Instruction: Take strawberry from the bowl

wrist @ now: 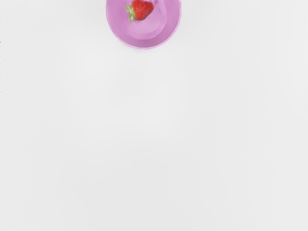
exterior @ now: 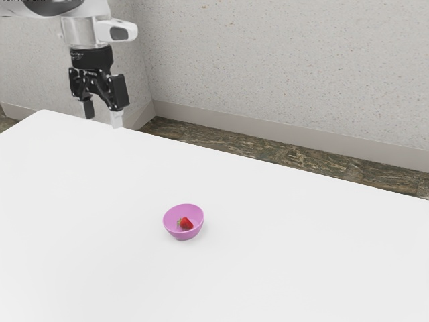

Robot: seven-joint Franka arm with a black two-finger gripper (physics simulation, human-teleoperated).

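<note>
High above the white table, at the exterior view's upper left, my gripper [exterior: 102, 115] is open, its two fingers apart with nothing between them. A pink bowl [exterior: 183, 234] stands upright on the table, well below my gripper and off toward the exterior view's right. Inside it lies a red strawberry [exterior: 186, 224] with green leaves. In the wrist view the bowl [wrist: 143, 44] is partly cut off by the picture's edge, and the strawberry [wrist: 142, 9] rests on its bottom, leaves to one side.
The white table [exterior: 281, 255] spreads around the bowl on all sides. Beyond its far edge are a dark patterned floor [exterior: 301, 157] and a speckled pale wall [exterior: 288, 60].
</note>
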